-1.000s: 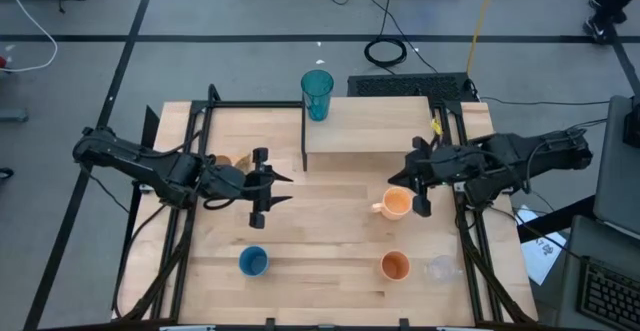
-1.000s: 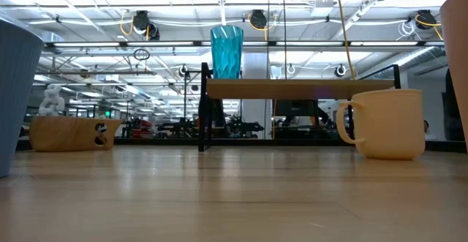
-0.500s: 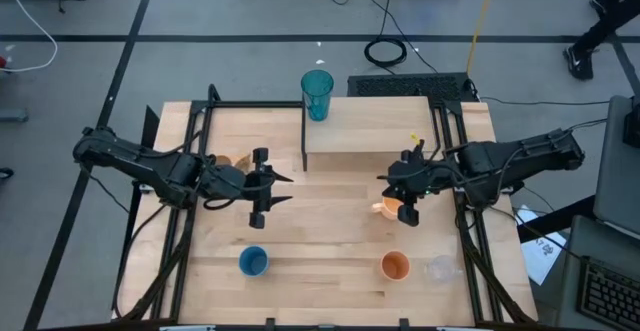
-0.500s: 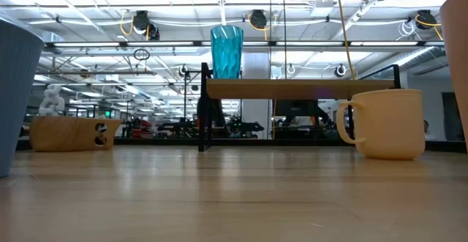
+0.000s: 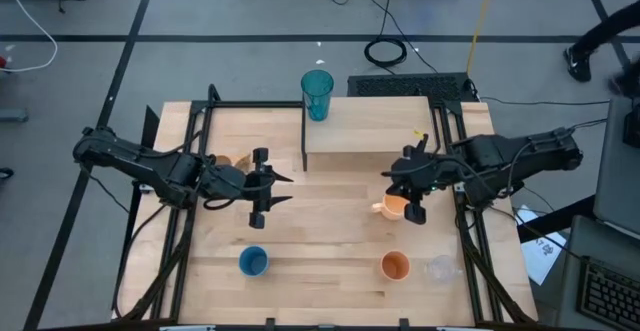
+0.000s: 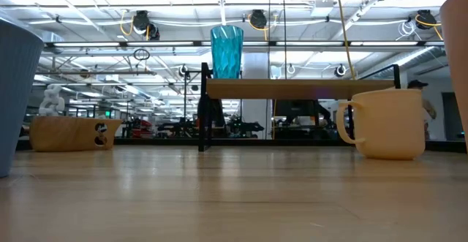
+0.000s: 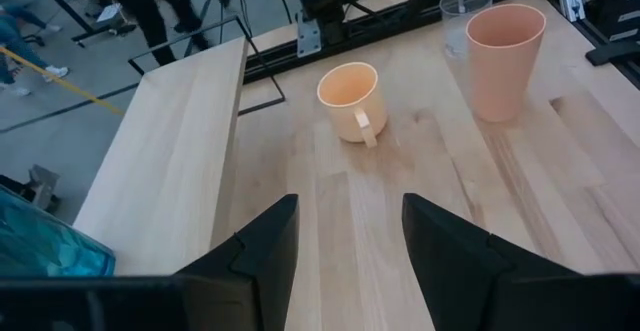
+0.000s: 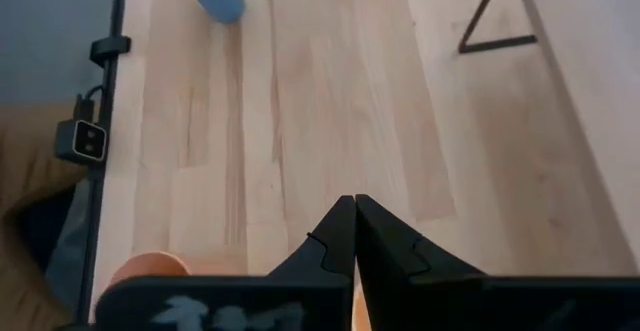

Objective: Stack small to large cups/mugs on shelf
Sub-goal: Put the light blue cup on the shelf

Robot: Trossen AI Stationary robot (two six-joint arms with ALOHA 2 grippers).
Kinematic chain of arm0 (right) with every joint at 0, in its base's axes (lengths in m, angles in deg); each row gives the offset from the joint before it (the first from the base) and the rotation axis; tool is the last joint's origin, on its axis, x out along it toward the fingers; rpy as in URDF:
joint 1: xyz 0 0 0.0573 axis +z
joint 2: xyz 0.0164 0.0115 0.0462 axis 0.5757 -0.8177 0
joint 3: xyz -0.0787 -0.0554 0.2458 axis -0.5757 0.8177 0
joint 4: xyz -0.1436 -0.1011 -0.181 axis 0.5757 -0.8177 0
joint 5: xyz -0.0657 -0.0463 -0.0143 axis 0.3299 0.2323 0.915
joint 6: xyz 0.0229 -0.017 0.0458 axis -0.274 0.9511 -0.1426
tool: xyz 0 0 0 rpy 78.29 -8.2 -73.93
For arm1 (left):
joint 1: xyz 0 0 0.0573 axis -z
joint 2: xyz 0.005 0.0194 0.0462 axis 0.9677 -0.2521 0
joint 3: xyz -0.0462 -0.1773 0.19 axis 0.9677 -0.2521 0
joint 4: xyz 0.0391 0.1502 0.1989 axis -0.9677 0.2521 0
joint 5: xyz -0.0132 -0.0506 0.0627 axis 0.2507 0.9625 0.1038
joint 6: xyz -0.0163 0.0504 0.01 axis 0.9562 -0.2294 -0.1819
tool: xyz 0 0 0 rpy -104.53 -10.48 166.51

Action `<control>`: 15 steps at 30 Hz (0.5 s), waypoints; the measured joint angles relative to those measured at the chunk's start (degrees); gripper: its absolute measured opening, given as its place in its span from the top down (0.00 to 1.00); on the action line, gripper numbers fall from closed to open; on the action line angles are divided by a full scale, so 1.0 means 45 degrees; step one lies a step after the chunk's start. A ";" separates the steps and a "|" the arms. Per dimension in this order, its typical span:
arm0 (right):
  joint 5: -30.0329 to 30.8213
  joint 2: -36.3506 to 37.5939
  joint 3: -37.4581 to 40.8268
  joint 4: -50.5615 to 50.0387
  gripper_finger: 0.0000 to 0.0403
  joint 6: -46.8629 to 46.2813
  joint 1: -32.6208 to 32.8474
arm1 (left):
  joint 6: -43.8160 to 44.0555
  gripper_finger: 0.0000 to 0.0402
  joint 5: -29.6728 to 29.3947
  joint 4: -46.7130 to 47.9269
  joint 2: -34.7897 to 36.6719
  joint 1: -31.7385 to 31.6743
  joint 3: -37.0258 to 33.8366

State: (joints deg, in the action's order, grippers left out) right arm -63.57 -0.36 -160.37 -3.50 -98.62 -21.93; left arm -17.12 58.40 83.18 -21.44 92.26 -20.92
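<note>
A teal tumbler stands on the far left corner of the shelf. On the table stand an orange handled mug, a blue cup, an orange cup and a clear cup. A brown wooden mug shows partly behind the left arm. My right gripper is shut and empty, above the orange handled mug's far side; the low view shows that mug untouched. My left gripper hovers open left of the shelf, with nothing between its fingers.
The shelf's black left leg stands between the two grippers. Black frame rails run along the table's left and right sides. Bare tabletop lies between the grippers and in front of the shelf. A person walks beyond the table at the far right.
My right gripper has turned slightly over the orange handled mug, staying shut. The cups and mugs have not moved.
</note>
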 joint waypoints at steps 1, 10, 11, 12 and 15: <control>0.0002 -0.0218 -0.0455 -0.0388 1.00 -0.0051 0.0000 | 0.0016 0.55 0.0000 -0.0004 0.0000 0.0000 0.0000; 0.0041 -0.2560 -0.3250 -0.2613 1.00 -0.0353 0.0240 | 0.0190 0.55 0.0000 -0.0010 0.0000 0.0000 -0.0005; 0.0041 -0.2779 -0.3359 -0.2645 1.00 -0.0453 0.0349 | 0.0190 0.55 0.0000 -0.0010 0.0000 0.0000 -0.0005; 0.0036 -0.2959 -0.3416 -0.2653 1.00 -0.0546 0.0460 | 0.0194 0.55 0.0000 -0.0010 0.0000 0.0000 -0.0005; 0.0036 -0.3401 -0.3493 -0.2646 1.00 -0.0721 0.0872 | 0.0201 0.55 -0.0001 0.0199 0.0000 0.0000 -0.0005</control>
State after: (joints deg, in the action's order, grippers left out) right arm -63.41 -15.66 -176.09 -15.41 -101.86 -18.01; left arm -16.21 58.40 84.07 -21.44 92.26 -20.94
